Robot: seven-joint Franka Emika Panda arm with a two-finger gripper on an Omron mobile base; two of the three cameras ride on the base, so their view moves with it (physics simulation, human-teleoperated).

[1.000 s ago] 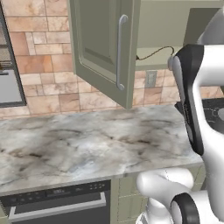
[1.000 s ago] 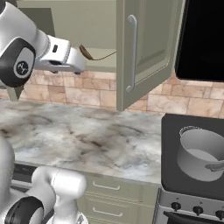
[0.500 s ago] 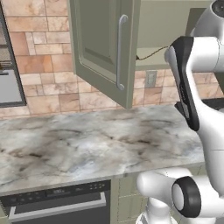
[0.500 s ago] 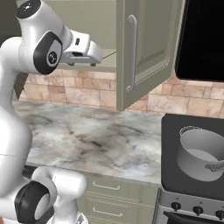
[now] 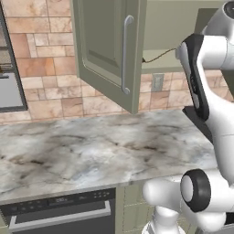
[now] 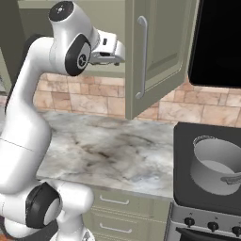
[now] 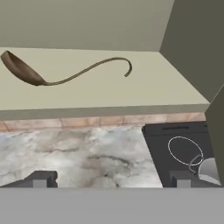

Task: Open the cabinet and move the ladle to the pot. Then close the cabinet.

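Observation:
The sage-green cabinet has both doors (image 5: 109, 50) swung open, their silver bar handles (image 6: 141, 56) facing out. Inside, the ladle (image 7: 65, 74) lies on the pale shelf (image 7: 144, 92), brown bowl at the left and thin curved handle running right. Part of that handle (image 5: 157, 55) also shows past the left door's edge. My gripper (image 7: 111, 179) is open, fingertips (image 7: 43, 177) wide apart and empty, just outside the shelf's front edge and below the ladle's level. The gripper (image 6: 118, 52) hangs beside the open right door. The grey pot (image 6: 216, 164) stands on the stove.
A marble counter (image 5: 91, 151) runs below the cabinet, with a brick backsplash (image 5: 41, 59) behind. The black stove (image 6: 188, 141) adjoins the counter on the right. The open right door (image 6: 160, 52) juts out over the counter between hand and stove. Low drawers (image 6: 117, 207) sit under the counter.
The arm has risen and straightened, carrying the open gripper up and to the right, closer to the cabinet opening. The ladle, doors and pot have stayed put.

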